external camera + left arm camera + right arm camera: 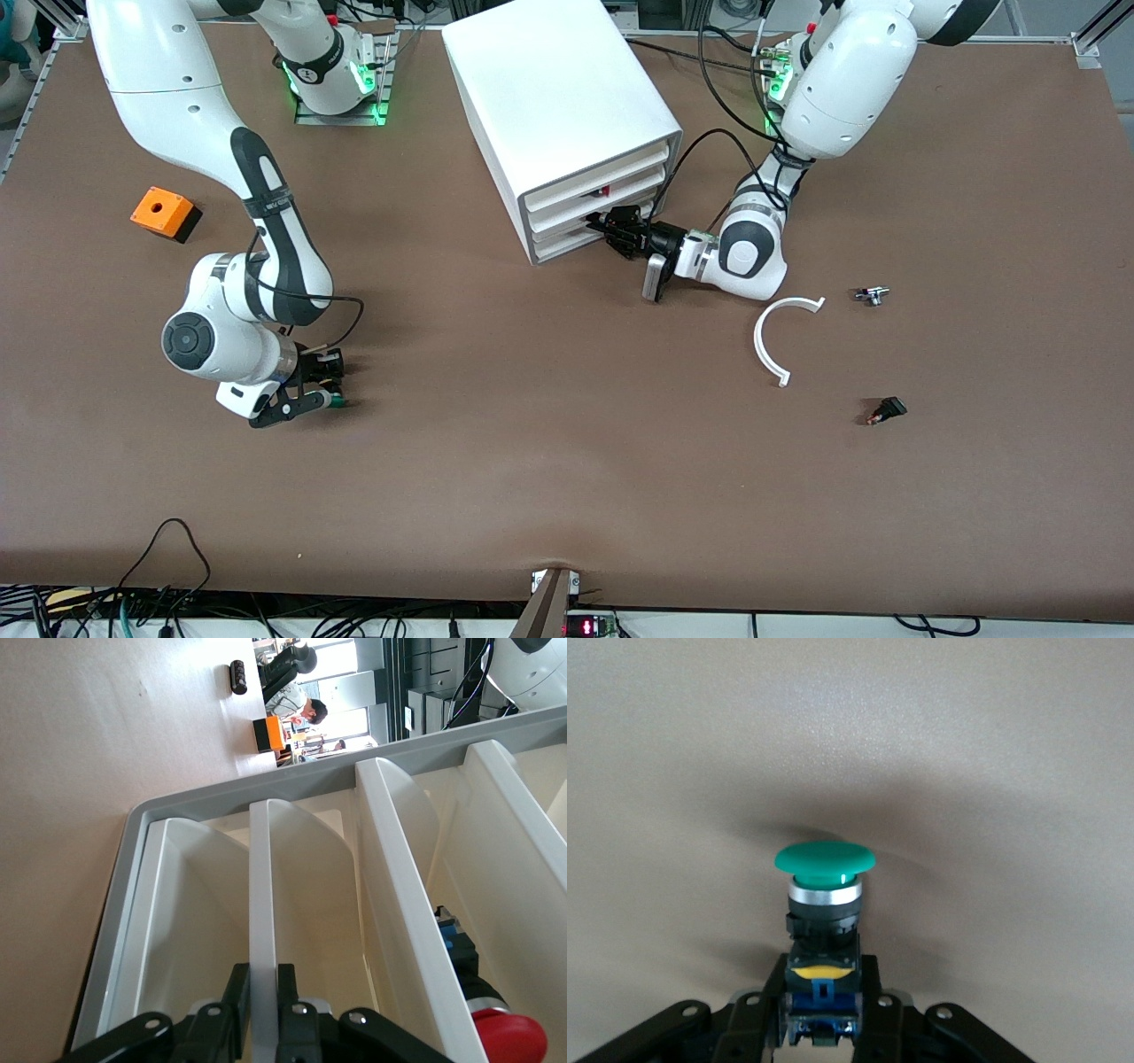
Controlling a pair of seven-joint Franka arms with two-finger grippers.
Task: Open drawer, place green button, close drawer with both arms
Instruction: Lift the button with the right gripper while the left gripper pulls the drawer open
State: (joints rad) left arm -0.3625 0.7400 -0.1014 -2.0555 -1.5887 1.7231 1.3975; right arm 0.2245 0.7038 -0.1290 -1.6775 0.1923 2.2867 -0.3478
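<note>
The white cabinet (549, 89) stands at the table's middle, toward the robots' bases. My left gripper (616, 229) is at its front, shut on the white front lip of the second drawer (563, 246) from the bottom. In the left wrist view the fingers (237, 992) pinch that lip (263, 886) from both sides. My right gripper (323, 390) is low over the table toward the right arm's end, shut on the button (339, 403). In the right wrist view the fingers (873, 992) clamp the button's blue rear part, and the green cap (824, 859) points away from the gripper (822, 983).
An orange cube (162, 213) with a hole sits toward the right arm's end. Toward the left arm's end lie a white curved piece (810, 305), a small metal part (871, 295) and a black-and-red switch (886, 410). A red-capped button (505, 1036) shows in an upper drawer.
</note>
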